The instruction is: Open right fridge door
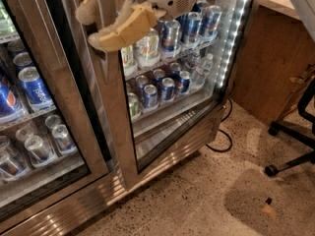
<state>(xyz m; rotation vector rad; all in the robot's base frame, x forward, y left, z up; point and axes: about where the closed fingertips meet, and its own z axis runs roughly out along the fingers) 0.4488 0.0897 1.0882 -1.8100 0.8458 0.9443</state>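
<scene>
Gripper (98, 26) high up, opened wide at the handle (105, 3), tan fingers (123, 27) either side of the bar. Right door (119, 132) swung slightly ajar, well left of the counter's (275, 58) near corner, lit cans (162, 85) behind its glass. Left door (51, 82) flat alongside. Chair base (290, 162) by the counter's lower edge.

The brightest light is the white LED strip (232, 43) down the cooler's inner right side, which washes out the cans beside it. My end effector (106, 23), at the top against the right fridge door (118, 132), is evenly lit. Soft glare streaks the door's steel frame. The speckled floor (187, 205) is dimmer, with a broad soft shadow at lower right.
</scene>
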